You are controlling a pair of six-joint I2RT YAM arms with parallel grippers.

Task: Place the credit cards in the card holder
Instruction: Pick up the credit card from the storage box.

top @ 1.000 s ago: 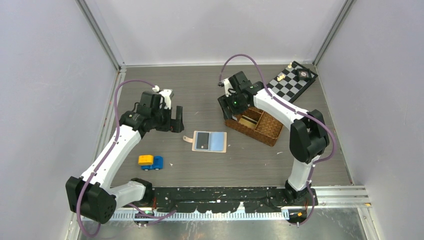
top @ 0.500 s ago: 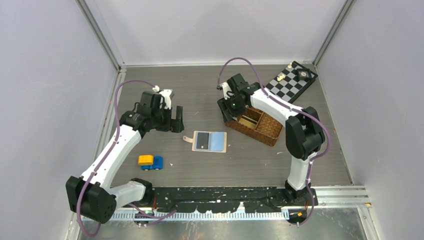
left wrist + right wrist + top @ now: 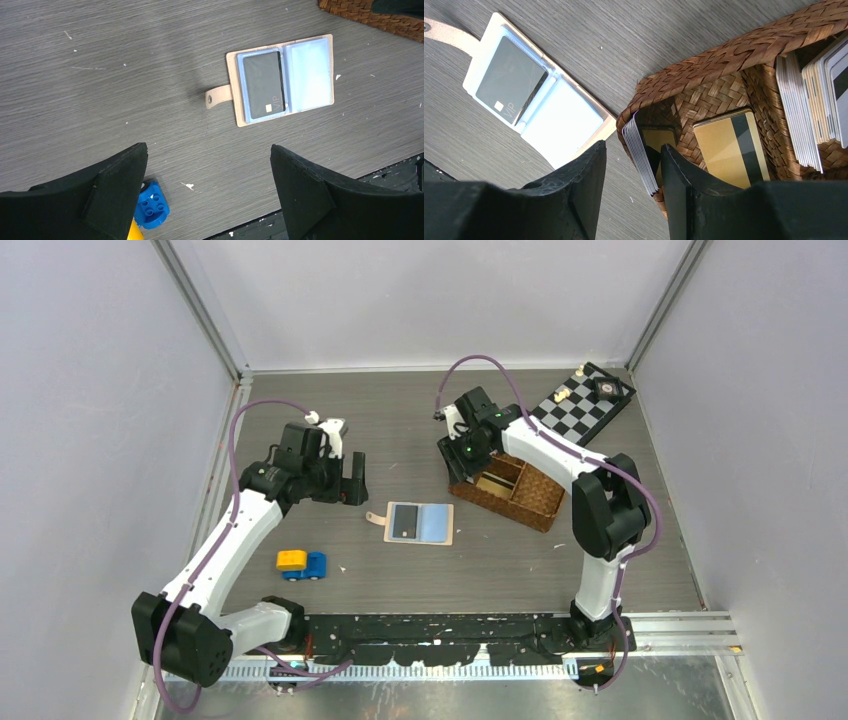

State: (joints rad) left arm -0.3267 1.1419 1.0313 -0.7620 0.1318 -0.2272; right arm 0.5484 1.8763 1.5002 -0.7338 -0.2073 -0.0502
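right gripper point(image 3: 633, 148) at the basket corner, card holder point(image 3: 420, 523) open on the table point(image 3: 330, 420)

the right jaws stand partly apart astride a stack of silver-grey cards point(image 3: 640, 155) upright in the near corner compartment of the woven basket point(image 3: 724, 55), a gap showing on one side of the stack; a gold card point(image 3: 731, 147) lies in the same compartment. the left gripper point(image 3: 208, 150) hangs wide apart over bare table, beside the card holder, which has a black card point(image 3: 261, 85) in one pocket.
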